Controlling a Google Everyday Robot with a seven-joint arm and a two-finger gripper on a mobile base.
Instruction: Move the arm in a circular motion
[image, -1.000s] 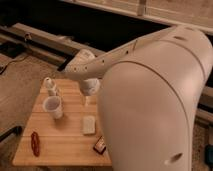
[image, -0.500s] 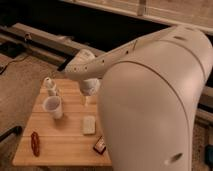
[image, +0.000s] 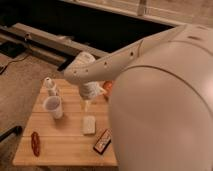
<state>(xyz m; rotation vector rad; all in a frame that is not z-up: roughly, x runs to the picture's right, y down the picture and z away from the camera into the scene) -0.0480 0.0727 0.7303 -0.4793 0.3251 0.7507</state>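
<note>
"The arm (image: 125, 52); where is it?"
"Reaching from the right over the wooden counter (image: 65, 145); its hand (image: 86, 104) hangs above a pale block (image: 88, 125), near a white cup (image: 53, 106)."
"Wide or narrow?"
"Unclear from here."

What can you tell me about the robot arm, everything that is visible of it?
The arm is cream-white, smooth and looks like plastic, built of thick rounded segments with small dark screw holes. Its largest segment fills the right of the view; a slimmer link reaches left to a rounded joint. From there the gripper hangs over the wooden table.
</note>
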